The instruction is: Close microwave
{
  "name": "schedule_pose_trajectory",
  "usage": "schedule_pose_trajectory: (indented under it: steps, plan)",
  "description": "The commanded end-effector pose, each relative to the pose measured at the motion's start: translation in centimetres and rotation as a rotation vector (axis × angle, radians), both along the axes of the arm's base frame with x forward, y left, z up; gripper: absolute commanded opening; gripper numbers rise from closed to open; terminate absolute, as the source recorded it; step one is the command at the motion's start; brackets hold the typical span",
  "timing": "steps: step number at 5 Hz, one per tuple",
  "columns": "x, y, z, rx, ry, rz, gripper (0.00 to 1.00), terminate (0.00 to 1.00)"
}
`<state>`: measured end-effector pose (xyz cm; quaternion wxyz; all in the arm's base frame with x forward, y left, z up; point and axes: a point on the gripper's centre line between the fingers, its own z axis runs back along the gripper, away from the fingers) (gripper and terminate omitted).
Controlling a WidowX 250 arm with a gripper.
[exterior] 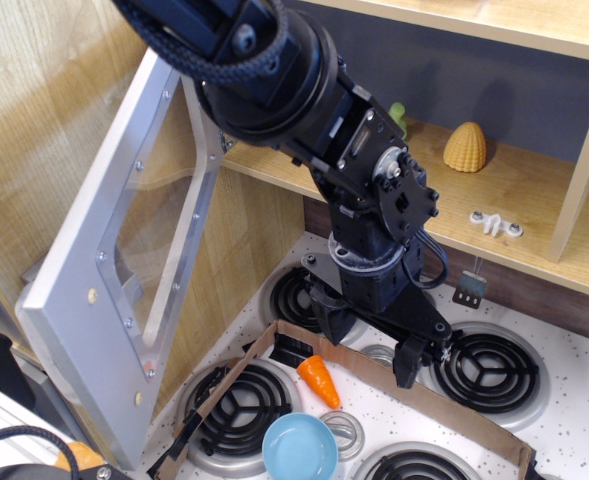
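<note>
The microwave's wide silver-grey door [74,295] with a clear window stands swung wide open at the left, seen from its inner side. Its wooden cavity [534,195] with a grey back wall lies to the upper right. The door's handle and buttons are hidden. My gripper [366,345] points down over the stove top, right of the door and apart from it. Its jaws are open and empty.
An orange toy carrot [319,380], a blue bowl [299,447] and a cardboard frame [414,392] lie on the stove top among black burners [489,365]. A yellow ridged object [465,147] and a white piece [496,224] sit inside the cavity. A small grey slotted spatula hangs on the wall.
</note>
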<state>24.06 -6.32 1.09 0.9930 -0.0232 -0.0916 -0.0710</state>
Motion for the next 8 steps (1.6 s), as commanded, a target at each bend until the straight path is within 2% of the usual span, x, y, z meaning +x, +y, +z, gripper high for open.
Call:
schedule_pose_trajectory:
  steps: [1,2,3,4,5,7,8]
  plan:
    - [0.0,0.0,0.0,0.000,0.000,0.000,1.00,0.00]
    - [-0.7,0.9,2.9,0.055,0.018,-0.032,1.00,0.00]
    - [-1.4,2.1,5.4,0.042,0.032,-0.044,1.00,0.00]
    - [-2.4,3.6,7.8,0.067,0.024,-0.068,1.00,0.00]
    - [-3.4,5.5,10.5,0.126,0.029,-0.106,1.00,0.00]
    - [-4.1,8.0,14.8,0.183,0.095,-0.178,1.00,0.00]
    - [-4.5,8.7,16.0,0.239,0.079,-0.192,1.00,0.00]
